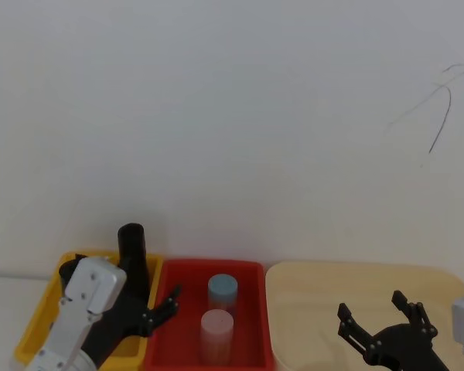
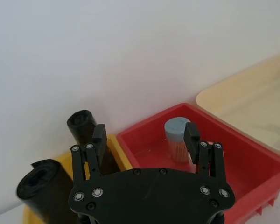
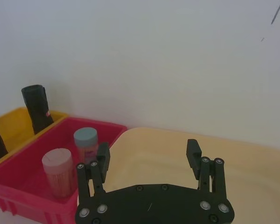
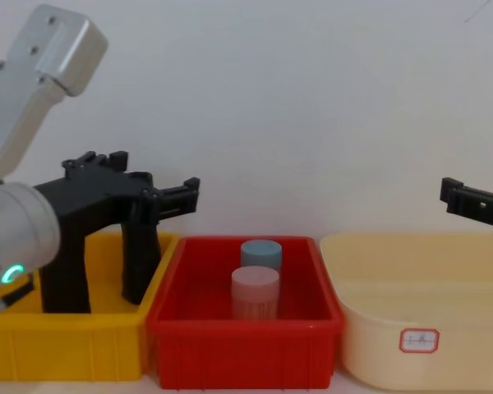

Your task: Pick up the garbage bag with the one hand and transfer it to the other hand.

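Two black rolls stand upright in the yellow bin (image 4: 66,345). The garbage bag (image 4: 66,275) (image 2: 42,186) is the thicker-looking roll, nearer me. A slimmer-looking roll (image 4: 140,263) (image 1: 131,251) (image 2: 81,123) stands behind it towards the red bin. My left gripper (image 2: 144,136) (image 1: 166,303) (image 4: 185,197), on the green-lit wrist, hangs open over the wall between the yellow and red bins and holds nothing. Its bracket hides the top of the thicker roll in the chest view. My right gripper (image 1: 375,309) (image 3: 148,156) (image 4: 460,195) is open and empty over the cream tub.
The red bin (image 1: 247,267) in the middle holds a blue-lidded jar (image 1: 223,287) and a pink-lidded jar (image 1: 216,328). The cream tub (image 4: 411,246) stands on the right. A white wall rises close behind all three containers.
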### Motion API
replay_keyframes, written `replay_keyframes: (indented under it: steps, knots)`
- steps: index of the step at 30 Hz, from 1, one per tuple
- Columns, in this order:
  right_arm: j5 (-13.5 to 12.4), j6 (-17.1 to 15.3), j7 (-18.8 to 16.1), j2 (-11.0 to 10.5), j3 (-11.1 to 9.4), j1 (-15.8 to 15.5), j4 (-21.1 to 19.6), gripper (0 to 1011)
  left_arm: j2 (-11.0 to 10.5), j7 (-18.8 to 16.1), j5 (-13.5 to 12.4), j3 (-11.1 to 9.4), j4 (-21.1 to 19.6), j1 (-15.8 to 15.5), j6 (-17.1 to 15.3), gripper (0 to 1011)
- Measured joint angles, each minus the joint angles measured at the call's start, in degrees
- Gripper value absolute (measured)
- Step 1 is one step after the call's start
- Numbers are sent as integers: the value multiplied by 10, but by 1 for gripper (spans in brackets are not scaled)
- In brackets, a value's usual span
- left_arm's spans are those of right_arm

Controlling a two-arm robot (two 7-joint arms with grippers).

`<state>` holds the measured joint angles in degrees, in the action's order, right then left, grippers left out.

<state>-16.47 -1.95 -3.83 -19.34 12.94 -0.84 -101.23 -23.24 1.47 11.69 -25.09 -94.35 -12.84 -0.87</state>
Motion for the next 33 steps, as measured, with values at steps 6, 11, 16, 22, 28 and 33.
replay_keyframes:
  steps: [6, 11, 16, 22, 28, 33]
  knots:
    - [0, 0, 0, 0, 0, 0, 0, 1001, -29, 20, 14, 20, -19, 21, 1, 1002]
    - [0, 0, 0, 0, 0, 0, 0, 1002, -57, 37, 27, 41, -28, 42, 7, 1001]
    - [0, 0, 0, 0, 0, 0, 0, 1002, -78, 54, 40, 57, -29, 58, 10, 1001]
    - [0, 0, 0, 0, 0, 0, 0, 1001, -93, 70, 56, 75, -17, 65, 9, 1002]
    - [0, 0, 0, 0, 0, 0, 0, 1001, -93, 81, 70, 86, 7, 56, -1, 1001]
    - [0, 0, 0, 0, 0, 0, 0, 1001, -87, 86, 78, 93, 33, 40, -11, 1001]
